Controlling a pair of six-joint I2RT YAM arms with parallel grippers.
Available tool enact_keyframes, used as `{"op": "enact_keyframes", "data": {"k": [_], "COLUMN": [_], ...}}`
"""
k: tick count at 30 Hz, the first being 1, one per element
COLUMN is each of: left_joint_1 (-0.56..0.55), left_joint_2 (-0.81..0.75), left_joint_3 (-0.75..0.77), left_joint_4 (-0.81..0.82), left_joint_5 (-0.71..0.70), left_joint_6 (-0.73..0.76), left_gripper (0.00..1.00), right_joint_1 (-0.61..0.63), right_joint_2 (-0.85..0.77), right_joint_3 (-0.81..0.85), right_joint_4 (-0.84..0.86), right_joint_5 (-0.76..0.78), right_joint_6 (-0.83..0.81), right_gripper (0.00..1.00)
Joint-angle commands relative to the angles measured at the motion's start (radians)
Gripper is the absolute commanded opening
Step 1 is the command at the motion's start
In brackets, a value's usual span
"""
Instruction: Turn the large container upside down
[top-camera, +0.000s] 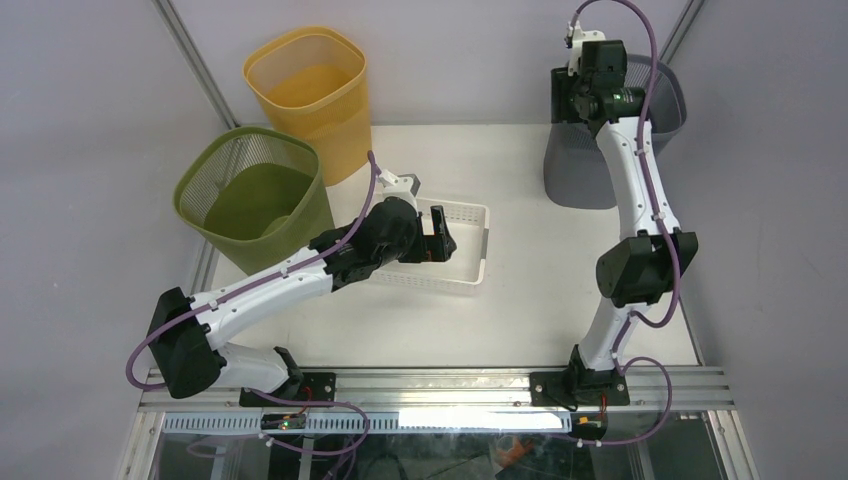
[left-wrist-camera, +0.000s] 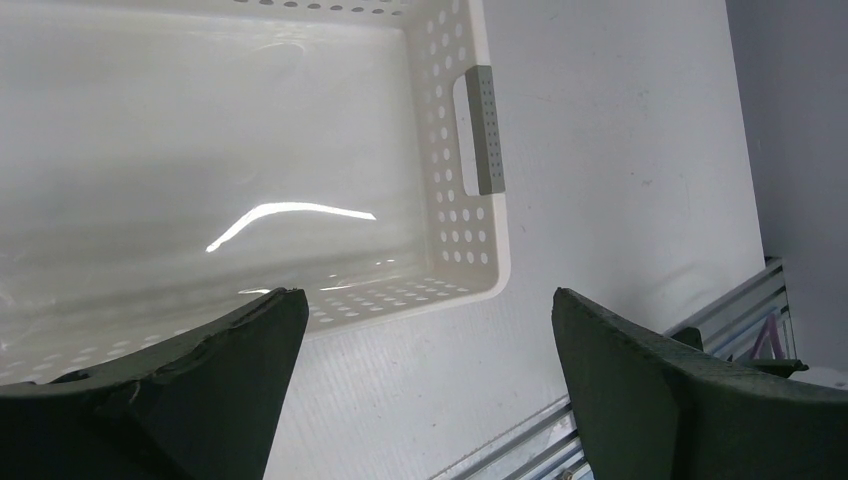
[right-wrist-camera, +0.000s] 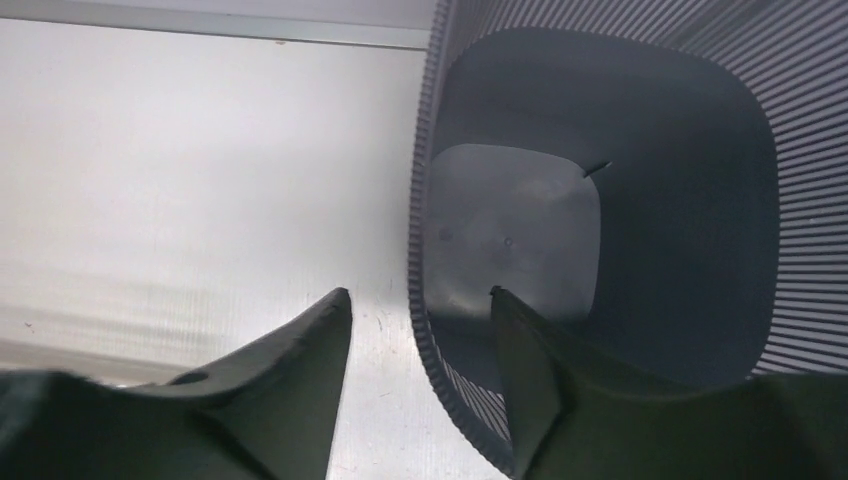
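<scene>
Grey ribbed bin (top-camera: 575, 180) stands upright at the bench's (top-camera: 520, 290) far right. The right tool (right-wrist-camera: 420, 291), released, straddles its rim, one finger inside. Grasping looks to be the step in hand: next, clench on that rim, lift and roll it over. Meanwhile the left tool (left-wrist-camera: 429, 294) hangs released over a white basket (left-wrist-camera: 440, 150).

Dark grey ribbed plastic bin (top-camera: 577, 182), large, with vertical slats on its walls. The mouth is a rounded square, and the walls taper down to a smaller flat base. It stands upright with the mouth facing up, at the far right corner of the white tabletop (top-camera: 520, 300), close to the back wall. In the right wrist view the bin (right-wrist-camera: 700, 110) shows a smooth inner floor with a faint scratch mark. In the top view the right arm partly hides its rim.
</scene>
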Motion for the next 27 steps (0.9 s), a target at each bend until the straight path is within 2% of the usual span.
{"op": "enact_keyframes", "data": {"k": [1, 5, 9, 11, 17, 27], "left_joint_1": [-0.005, -0.005, -0.006, -0.006, -0.006, -0.005], "left_joint_2": [-0.026, -0.020, -0.021, -0.021, -0.017, 0.026], "left_joint_3": [0.008, 0.009, 0.004, 0.003, -0.004, 0.023], "left_joint_4": [0.047, 0.047, 0.047, 0.047, 0.056, 0.090], "left_joint_5": [-0.001, 0.001, 0.003, 0.008, 0.013, 0.053], "left_joint_6": [-0.014, -0.016, -0.026, -0.029, -0.036, -0.022], "left_gripper": [0.99, 0.99, 0.99, 0.99, 0.99, 0.99], "right_joint_1": [0.006, 0.005, 0.006, 0.006, 0.009, 0.082], "right_joint_2": [-0.022, -0.031, -0.049, -0.056, -0.099, -0.192], "right_joint_3": [0.032, 0.022, 0.011, 0.006, 0.037, 0.001], "right_joint_4": [0.025, 0.021, 0.014, 0.011, -0.022, -0.079], "right_joint_5": [-0.043, -0.054, -0.067, -0.067, -0.101, -0.118], "right_joint_6": [0.003, 0.004, 0.010, 0.013, 0.111, 0.150], "right_gripper": [0.49, 0.37, 0.15, 0.10, 0.00, 0.00]}}
